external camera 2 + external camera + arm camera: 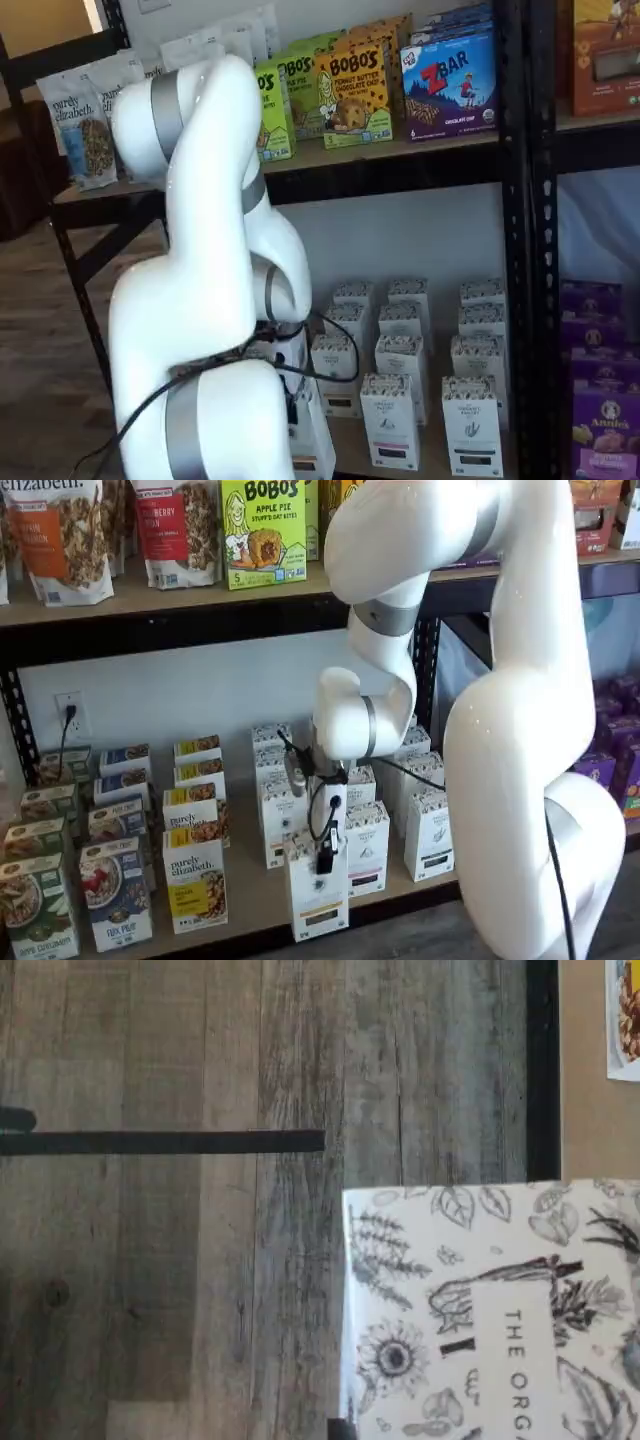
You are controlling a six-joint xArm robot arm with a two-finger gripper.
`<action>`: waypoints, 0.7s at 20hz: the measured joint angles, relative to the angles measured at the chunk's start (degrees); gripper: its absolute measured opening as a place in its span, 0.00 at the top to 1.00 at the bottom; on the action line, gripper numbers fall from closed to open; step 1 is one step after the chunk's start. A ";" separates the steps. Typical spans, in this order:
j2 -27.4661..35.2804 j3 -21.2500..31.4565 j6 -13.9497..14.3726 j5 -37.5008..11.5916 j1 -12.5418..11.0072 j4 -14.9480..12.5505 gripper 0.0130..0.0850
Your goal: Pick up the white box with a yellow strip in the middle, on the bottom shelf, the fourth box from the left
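The white box (318,905) is a tall narrow carton with a speckled top, a thin yellow band and a dark label low on its face. It hangs at the front edge of the bottom shelf (250,905), slightly out past its row. My gripper (325,855) is shut on its top, one black finger lying over its front face. In the wrist view the box's patterned top (480,1310) fills one corner, over the wood floor beside the shelf's black rail (542,1060). The arm hides most of the box (312,440) in a shelf view.
Like white cartons (368,848) stand right and behind. Yellow-labelled purely elizabeth boxes (195,882) and granola boxes (115,892) stand to the left. A black upright (425,670) and the upper shelf with a Bobo's box (262,530) are above. Purple boxes (600,420) fill the neighbouring bay.
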 joint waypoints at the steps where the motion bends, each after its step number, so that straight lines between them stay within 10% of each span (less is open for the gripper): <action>1: -0.59 0.43 0.44 0.13 0.00 -0.44 0.50; 14: -11.64 6.97 7.49 4.63 0.31 -7.12 0.50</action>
